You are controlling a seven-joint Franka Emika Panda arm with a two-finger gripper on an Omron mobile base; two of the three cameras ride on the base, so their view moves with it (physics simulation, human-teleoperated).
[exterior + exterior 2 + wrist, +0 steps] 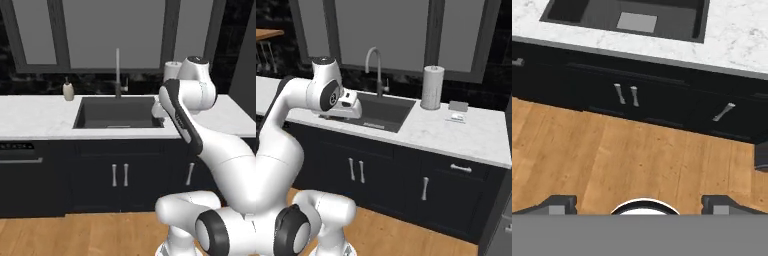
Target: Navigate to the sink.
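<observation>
I see the white marble counter (35,117) straight ahead over dark cabinets (386,172); the sink (117,112) is sunk into it, faucet (375,67) behind; a paper towel roll (432,87) stands right of it; my jaws (639,202) are spread wide, holding nothing.

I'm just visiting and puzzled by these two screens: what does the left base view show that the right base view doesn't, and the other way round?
Left base view alone: a soap dispenser left of the basin, and a dishwasher panel under the counter. Right base view alone: a small box right of the paper towel roll, and a wooden tabletop far left. Both share the sink, its faucet, the marble counter, the dark cabinets and the white arm.
</observation>
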